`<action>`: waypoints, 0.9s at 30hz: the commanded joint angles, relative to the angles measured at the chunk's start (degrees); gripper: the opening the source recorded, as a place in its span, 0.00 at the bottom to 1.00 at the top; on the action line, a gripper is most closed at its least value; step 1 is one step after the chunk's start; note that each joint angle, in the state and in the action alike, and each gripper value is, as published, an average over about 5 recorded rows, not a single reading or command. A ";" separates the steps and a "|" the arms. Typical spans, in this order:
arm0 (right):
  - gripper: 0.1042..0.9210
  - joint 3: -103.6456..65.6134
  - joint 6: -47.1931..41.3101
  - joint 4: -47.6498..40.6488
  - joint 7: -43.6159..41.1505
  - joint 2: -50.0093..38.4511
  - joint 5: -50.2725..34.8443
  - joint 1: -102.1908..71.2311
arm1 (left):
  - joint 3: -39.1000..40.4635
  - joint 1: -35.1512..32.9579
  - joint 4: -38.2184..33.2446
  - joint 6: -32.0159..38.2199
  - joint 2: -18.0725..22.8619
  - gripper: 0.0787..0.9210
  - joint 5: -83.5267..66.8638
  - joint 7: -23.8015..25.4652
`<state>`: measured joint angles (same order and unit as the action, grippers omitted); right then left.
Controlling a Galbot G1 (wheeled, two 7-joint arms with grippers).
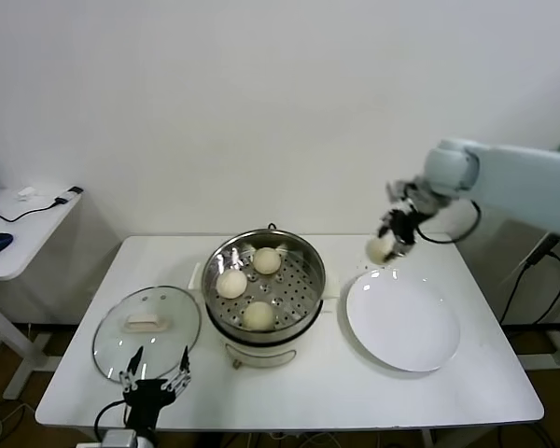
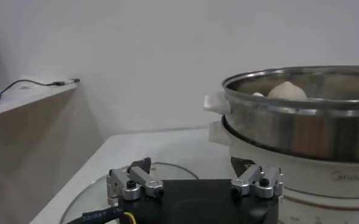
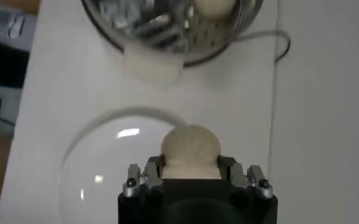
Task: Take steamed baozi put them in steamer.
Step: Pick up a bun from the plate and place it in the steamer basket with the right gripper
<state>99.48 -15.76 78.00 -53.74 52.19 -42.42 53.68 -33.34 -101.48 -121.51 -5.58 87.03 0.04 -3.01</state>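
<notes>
The steamer [image 1: 310, 301] stands at the table's middle with three steamed baozi on its perforated tray: one at the back [image 1: 266, 260], one at the left [image 1: 231, 284], one at the front [image 1: 259, 315]. My right gripper [image 1: 386, 245] is shut on a fourth baozi [image 1: 381, 249], lifted above the far edge of the white plate [image 1: 403, 322]. In the right wrist view that baozi [image 3: 190, 151] sits between the fingers, with the steamer [image 3: 170, 36] beyond. My left gripper [image 1: 156, 375] is parked open at the table's front left edge, near the glass lid [image 1: 147, 331].
The plate [image 3: 100, 176] holds nothing. A side desk [image 1: 19, 233] with a mouse and cable stands at the far left. The left wrist view shows the steamer's wall [image 2: 301, 119] close to the open left gripper [image 2: 194, 173] and the lid [image 2: 100, 195] below.
</notes>
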 commanded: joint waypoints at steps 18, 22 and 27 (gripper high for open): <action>0.60 -0.33 -10.00 -2.07 13.83 22.32 -9.82 -12.45 | -0.14 0.45 0.07 -0.23 -0.64 0.88 -1.26 0.41; 0.60 -0.52 -10.00 -2.58 13.96 21.48 -8.02 -14.32 | -0.18 0.40 0.35 -0.19 -0.68 0.88 -1.31 0.45; 0.60 -1.76 -10.08 -3.18 14.64 20.74 -7.36 -15.81 | -0.22 0.59 0.84 -0.17 -0.73 0.88 -1.34 0.43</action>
<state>99.02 -24.96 77.66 -40.96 71.29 -52.28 43.61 -33.55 -100.73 -120.65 -5.79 86.36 -1.21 -2.58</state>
